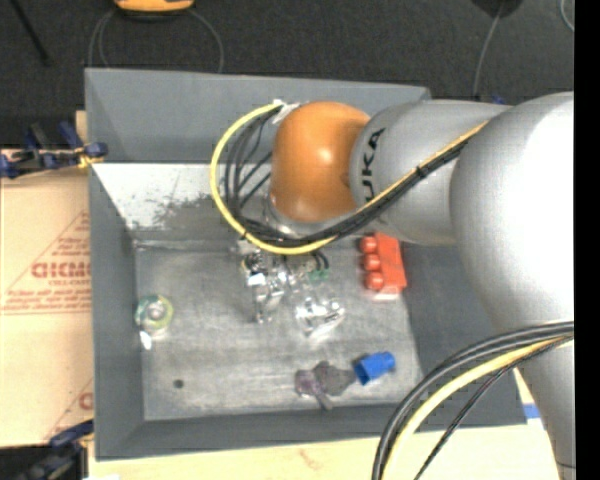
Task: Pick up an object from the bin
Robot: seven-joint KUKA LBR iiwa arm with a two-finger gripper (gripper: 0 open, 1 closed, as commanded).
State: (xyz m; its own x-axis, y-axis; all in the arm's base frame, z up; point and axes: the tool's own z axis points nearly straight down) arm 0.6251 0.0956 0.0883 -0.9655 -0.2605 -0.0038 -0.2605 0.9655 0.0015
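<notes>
You have the grey arm (500, 188) reaching in from the right across the grey metal bin (115, 268), with its orange wrist cover (315, 163) hanging over the back half of the floor. Under that cover the gripper (265, 286) sits low near the middle of the bin floor. You cannot tell from this angle whether it is open or closed, so count nothing as held. An orange-red block (382, 265) lies towards the right wall, apart from the gripper. The likeliest target is the clear crumpled plastic piece (320, 315), which lies just beside the gripper on its front-right side. A purple-grey lump (320, 381) and a small blue block (374, 367) lie near each other by the front wall, and a clear round piece (154, 313) lies well apart on the left. Judge the reach into the bin as done. A confirmed grasp and the lift out are still ahead of you.
</notes>
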